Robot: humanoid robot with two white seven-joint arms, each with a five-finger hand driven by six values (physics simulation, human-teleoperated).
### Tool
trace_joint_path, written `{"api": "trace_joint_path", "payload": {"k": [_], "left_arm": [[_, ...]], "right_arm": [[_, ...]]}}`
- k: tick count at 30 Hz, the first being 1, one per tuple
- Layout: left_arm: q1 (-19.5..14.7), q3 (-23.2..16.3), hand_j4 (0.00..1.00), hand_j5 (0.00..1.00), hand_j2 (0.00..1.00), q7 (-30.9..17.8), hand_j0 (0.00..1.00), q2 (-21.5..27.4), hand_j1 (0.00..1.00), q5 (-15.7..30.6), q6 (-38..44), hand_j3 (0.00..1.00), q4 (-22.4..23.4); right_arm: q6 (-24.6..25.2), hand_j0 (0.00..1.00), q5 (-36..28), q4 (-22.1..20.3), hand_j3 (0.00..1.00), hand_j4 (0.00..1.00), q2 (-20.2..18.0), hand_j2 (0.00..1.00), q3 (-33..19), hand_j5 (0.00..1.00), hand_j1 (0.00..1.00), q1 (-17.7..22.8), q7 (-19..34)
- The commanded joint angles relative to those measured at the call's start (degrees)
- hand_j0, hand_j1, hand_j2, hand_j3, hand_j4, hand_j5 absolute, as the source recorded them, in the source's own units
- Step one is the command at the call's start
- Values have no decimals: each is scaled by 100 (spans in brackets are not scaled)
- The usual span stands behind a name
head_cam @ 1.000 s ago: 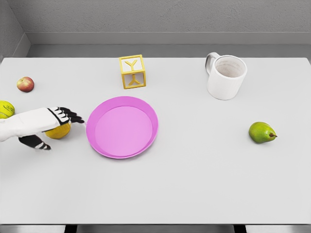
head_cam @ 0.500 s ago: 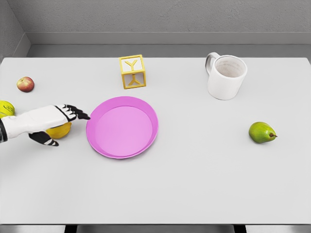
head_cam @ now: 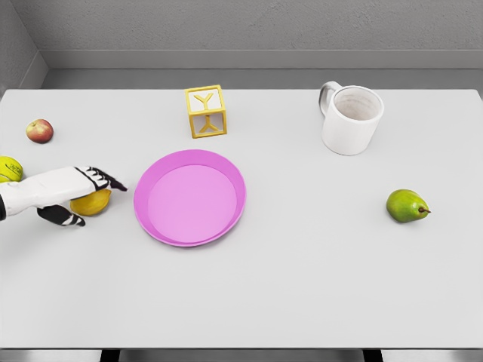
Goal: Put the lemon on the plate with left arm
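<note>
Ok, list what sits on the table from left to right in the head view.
Green-yellow ball → red apple → lemon under the left hand → pink plate → yellow letter block → white mug → green pear.

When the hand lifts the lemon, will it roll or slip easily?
Probably yes. The lemon looks rounded and smooth, so it may roll on the flat table. The left hand only partly covers it, so it might slip.

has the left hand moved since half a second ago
Yes. The left hand has pulled back leftward, away from the pink plate rim, still over the lemon.
</note>
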Motion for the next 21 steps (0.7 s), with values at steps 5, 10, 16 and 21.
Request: {"api": "trace_joint_path", "payload": {"k": [5,10,16,21], "left_arm": [[-35,-49,49,49,49,-98,49,9,49,-77,7,49,-45],[-79,-49,45,45,45,-98,45,18,45,-42,7,45,-62],[-167,-14,45,45,45,-98,45,71,45,55,7,45,-273],[-351,30,46,46,46,-98,46,54,46,231,7,46,-616]], "right_arm": [[0,100,-1,1,100,100,0,100,0,100,100,0,-2],[0,100,-1,1,100,100,0,100,0,100,100,0,-2],[0,100,-1,1,100,100,0,100,0,100,100,0,-2],[0,100,-1,1,100,100,0,100,0,100,100,0,-2]]}}
